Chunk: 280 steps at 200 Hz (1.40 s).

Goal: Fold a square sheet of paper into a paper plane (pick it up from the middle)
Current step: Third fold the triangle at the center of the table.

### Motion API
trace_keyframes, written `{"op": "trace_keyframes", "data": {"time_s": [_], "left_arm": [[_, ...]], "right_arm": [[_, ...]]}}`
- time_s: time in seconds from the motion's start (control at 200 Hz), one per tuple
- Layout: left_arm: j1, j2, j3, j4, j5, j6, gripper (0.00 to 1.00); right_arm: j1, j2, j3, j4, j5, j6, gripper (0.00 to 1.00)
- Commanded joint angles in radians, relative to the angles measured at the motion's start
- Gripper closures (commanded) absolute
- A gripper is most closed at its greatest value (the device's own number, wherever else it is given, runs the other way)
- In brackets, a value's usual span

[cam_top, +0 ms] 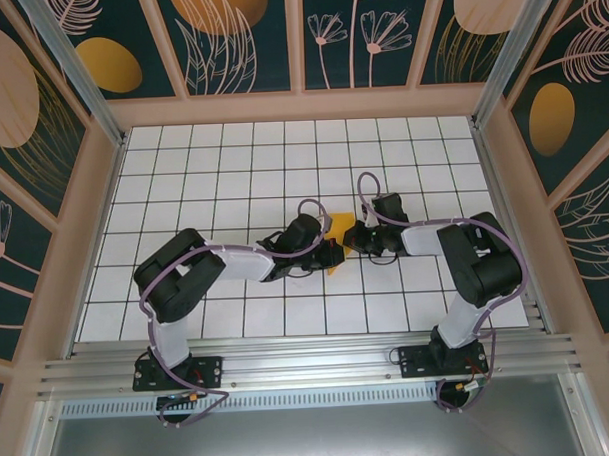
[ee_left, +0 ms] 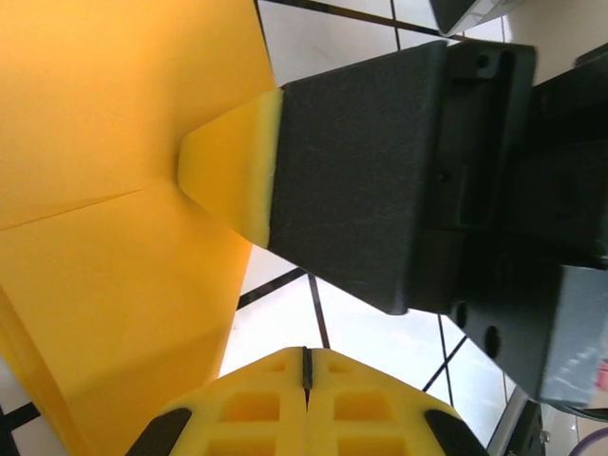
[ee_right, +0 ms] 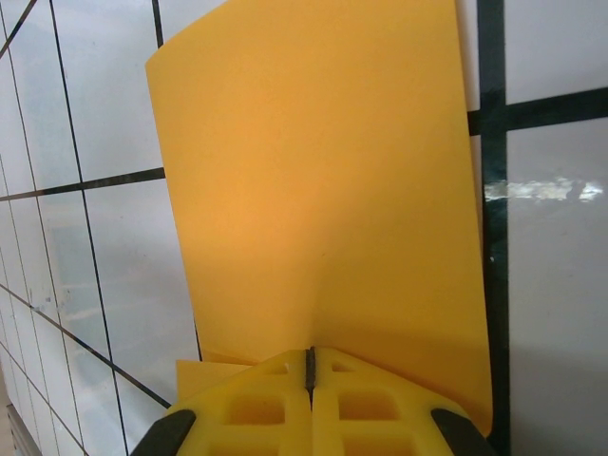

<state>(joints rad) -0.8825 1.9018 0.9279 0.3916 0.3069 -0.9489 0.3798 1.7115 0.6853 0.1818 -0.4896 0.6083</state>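
Observation:
The square sheet of paper [cam_top: 339, 228] is orange-yellow and lies on the tiles between the two arms at mid-table. My right gripper [ee_right: 310, 356] is shut on its lower edge, and the sheet [ee_right: 323, 190] lies on the table beyond the fingertips. In the left wrist view the paper [ee_left: 104, 142] shows a crease line, with the right gripper's yellow fingertip [ee_left: 228, 176] pressed on it. My left gripper [ee_left: 307, 356] is shut at the sheet's left side. From above, the left gripper [cam_top: 330, 251] and right gripper [cam_top: 353, 233] almost touch.
The white grid-tiled table [cam_top: 232, 170] lies under both arms. Patterned dark walls with wooden posts [cam_top: 501, 121] close in the back and sides. A metal rail [cam_top: 309, 363] runs along the near edge by the arm bases.

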Motion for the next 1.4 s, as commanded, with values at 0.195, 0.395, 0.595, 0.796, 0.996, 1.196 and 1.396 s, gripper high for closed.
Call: {"op": "trace_keyframes", "data": {"time_s": [0.195, 0.395, 0.595, 0.796, 0.996, 1.196, 1.396], "left_arm": [[-0.001, 0.043, 0.028, -0.036, -0.003, -0.005, 0.94], [-0.002, 0.042, 0.004, -0.068, -0.034, 0.003, 0.94], [-0.002, 0.051, -0.033, -0.043, -0.005, -0.012, 0.95], [-0.002, 0.036, -0.073, -0.055, -0.026, -0.011, 0.95], [-0.003, 0.042, -0.081, -0.054, 0.021, -0.017, 0.95], [-0.001, 0.016, -0.131, -0.022, 0.074, -0.047, 0.94], [-0.007, 0.013, -0.164, -0.038, 0.141, -0.031, 0.92]], "right_arm": [[0.012, 0.062, -0.012, -0.125, 0.093, -0.013, 0.95], [0.011, 0.066, -0.007, -0.131, 0.1, -0.016, 0.95], [0.012, 0.075, 0.0, -0.142, 0.111, -0.021, 0.95], [0.011, 0.081, 0.001, -0.144, 0.114, -0.019, 0.95], [0.012, 0.085, 0.006, -0.152, 0.12, -0.019, 0.95], [0.012, 0.086, 0.004, -0.153, 0.129, -0.017, 0.95], [0.012, 0.085, 0.0, -0.159, 0.132, -0.016, 0.95]]}}
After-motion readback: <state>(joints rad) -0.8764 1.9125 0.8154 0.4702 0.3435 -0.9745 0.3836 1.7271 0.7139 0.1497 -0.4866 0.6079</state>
